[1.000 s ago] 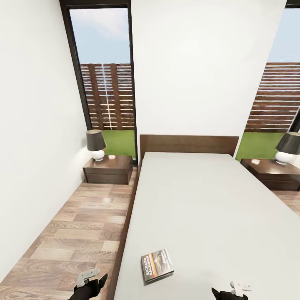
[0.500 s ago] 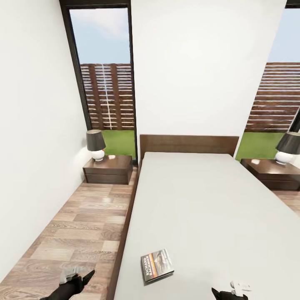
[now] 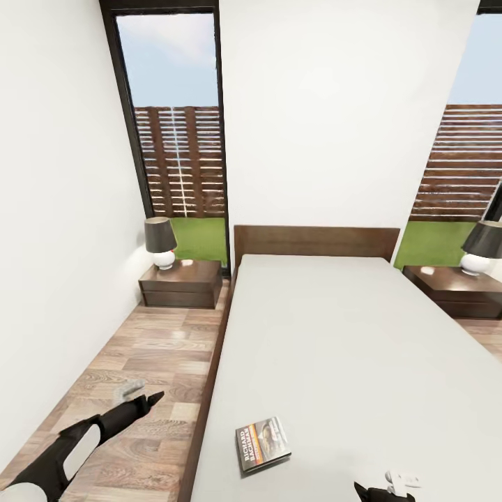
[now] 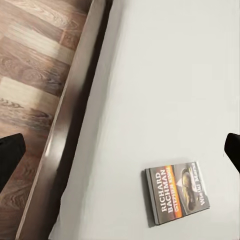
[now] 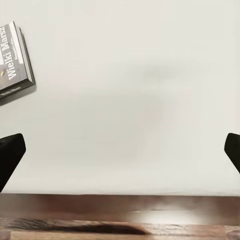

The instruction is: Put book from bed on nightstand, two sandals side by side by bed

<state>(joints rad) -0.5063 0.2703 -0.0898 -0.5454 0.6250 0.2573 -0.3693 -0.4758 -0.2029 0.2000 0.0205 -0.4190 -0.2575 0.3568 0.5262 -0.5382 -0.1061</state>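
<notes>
The book (image 3: 263, 444) lies flat near the foot of the bed (image 3: 348, 335), close to its left edge, its striped cover facing up. My left gripper (image 3: 143, 394) hovers over the floor just left of the bed frame, and its arm reaches in from the lower left. In the left wrist view the book (image 4: 177, 194) sits ahead between the widely parted fingers (image 4: 10, 160), so the left gripper is open and empty. My right gripper (image 3: 387, 488) stays low over the mattress, open, with the book (image 5: 12, 57) off to one side. The sandals are out of view.
A nightstand (image 3: 180, 282) with a dark-shaded lamp (image 3: 160, 242) stands left of the headboard. Another nightstand (image 3: 457, 289) with a lamp (image 3: 481, 247) is on the right. A strip of wood floor (image 3: 132, 369) runs between the left wall and the dark bed frame (image 4: 65, 135).
My left arm has lifted and swung out to the left and forward over the floor beside the bed. The right gripper and the book have stayed put.
</notes>
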